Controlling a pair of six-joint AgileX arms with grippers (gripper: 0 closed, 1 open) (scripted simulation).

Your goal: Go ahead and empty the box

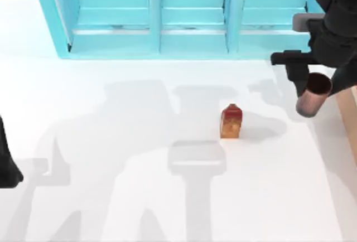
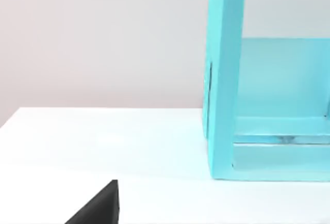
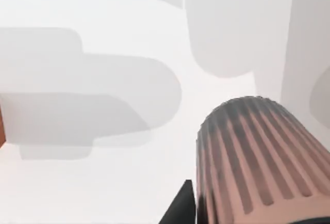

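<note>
Top view is showing the right gripper (image 1: pixel 304 83) hanging over the table's right side with its fingers clamped on a ribbed brown cup (image 1: pixel 314 94), which is tilting above the white table (image 1: pixel 139 158), just beside the wooden box (image 1: pixel 348 114) at the right edge. The risk, as I judge it, is the tilted cup slipping or tipping on release, or swinging into the small red-orange carton (image 1: pixel 231 121) standing nearby. The left arm (image 1: pixel 6 164) is idling at the left edge; whether its claw is apart or together, I cannot tell.

Right end effector (image 1: pixel 310 88) clamped, left arm (image 1: pixel 6 164) parked
</note>
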